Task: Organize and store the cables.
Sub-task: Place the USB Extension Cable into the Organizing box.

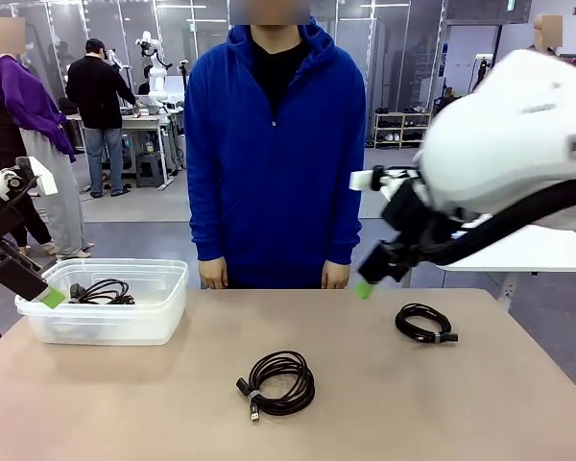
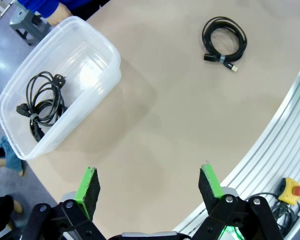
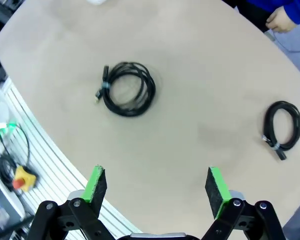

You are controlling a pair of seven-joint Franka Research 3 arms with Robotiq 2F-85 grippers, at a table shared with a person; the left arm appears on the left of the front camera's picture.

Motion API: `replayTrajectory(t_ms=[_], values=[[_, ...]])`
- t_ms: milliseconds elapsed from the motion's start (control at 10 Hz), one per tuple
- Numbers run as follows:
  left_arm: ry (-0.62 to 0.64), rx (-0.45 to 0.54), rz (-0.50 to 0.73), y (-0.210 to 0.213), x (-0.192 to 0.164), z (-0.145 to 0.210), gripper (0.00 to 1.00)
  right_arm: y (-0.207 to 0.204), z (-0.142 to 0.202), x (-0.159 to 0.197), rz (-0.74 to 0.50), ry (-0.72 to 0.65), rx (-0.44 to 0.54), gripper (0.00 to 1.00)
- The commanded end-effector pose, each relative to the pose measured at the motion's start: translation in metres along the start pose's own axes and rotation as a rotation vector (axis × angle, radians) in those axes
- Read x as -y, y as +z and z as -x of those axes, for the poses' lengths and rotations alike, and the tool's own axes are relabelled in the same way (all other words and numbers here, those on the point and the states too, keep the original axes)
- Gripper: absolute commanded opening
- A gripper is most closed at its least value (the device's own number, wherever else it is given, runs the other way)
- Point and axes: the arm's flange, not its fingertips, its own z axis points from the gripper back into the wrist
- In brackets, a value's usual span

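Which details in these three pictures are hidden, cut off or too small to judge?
Front view: the black coiled cable in the clear plastic bin; the cloudy wall blurs it, one cord or several unclear.
All views: plug types on the large black coiled cable at the centre and the small black coiled cable; too small.

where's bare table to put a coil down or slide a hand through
Bare table on the near side of the clear bin, across to the middle coil. Also the wide strip between that coil and the smaller coil, and the whole near-right corner. Tightest: the bin's left end, where my left gripper hangs.
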Motion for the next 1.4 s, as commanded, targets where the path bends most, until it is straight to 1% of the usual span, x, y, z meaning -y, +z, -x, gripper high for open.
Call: replayTrajectory(t_ms=[0, 100, 200, 300, 400, 500, 600, 800, 900, 1000, 1200, 1300], values=[[-0.005, -0.001, -0.004, 0.001, 0.002, -0.001, 1.0, 0.018, 0.041, 0.015, -0.001, 0.095, 0.037, 1.0], [-0.005, -0.001, -0.004, 0.001, 0.002, -0.001, 1.0, 0.025, 0.057, 0.024, 0.018, 0.106, 0.001, 1.0], [-0.005, -0.001, -0.004, 0.001, 0.002, -0.001, 1.0, 0.032, 0.068, 0.034, 0.043, 0.101, 0.013, 1.0], [-0.005, -0.001, -0.004, 0.001, 0.002, -0.001, 1.0, 0.038, 0.077, 0.042, 0.044, 0.103, 0.047, 1.0], [-0.005, -0.001, -0.004, 0.001, 0.002, -0.001, 1.0, 0.041, 0.083, 0.046, 0.074, 0.105, 0.032, 1.0], [-0.005, -0.001, -0.004, 0.001, 0.002, -0.001, 1.0, 0.047, 0.09, 0.051, 0.105, 0.076, -0.008, 1.0], [-0.005, -0.001, -0.004, 0.001, 0.002, -0.001, 1.0, 0.053, 0.095, 0.056, 0.093, 0.071, -0.015, 1.0], [-0.005, -0.001, -0.004, 0.001, 0.002, -0.001, 1.0, 0.063, 0.112, 0.066, 0.049, 0.102, 0.039, 1.0], [-0.005, -0.001, -0.004, 0.001, 0.002, -0.001, 1.0, 0.063, 0.12, 0.069, 0.036, 0.09, 0.046, 1.0], [-0.005, -0.001, -0.004, 0.001, 0.002, -0.001, 1.0, 0.06, 0.124, 0.07, 0.02, 0.095, 0.055, 1.0], [-0.005, -0.001, -0.004, 0.001, 0.002, -0.001, 1.0, 0.055, 0.127, 0.068, 0.0, 0.092, 0.119, 1.0], [0.0, 0.0, 0.0, 0.0, 0.0, 0.0, 1.0, 0.071, 0.111, 0.077, 0.048, 0.069, 0.053, 1.0]])
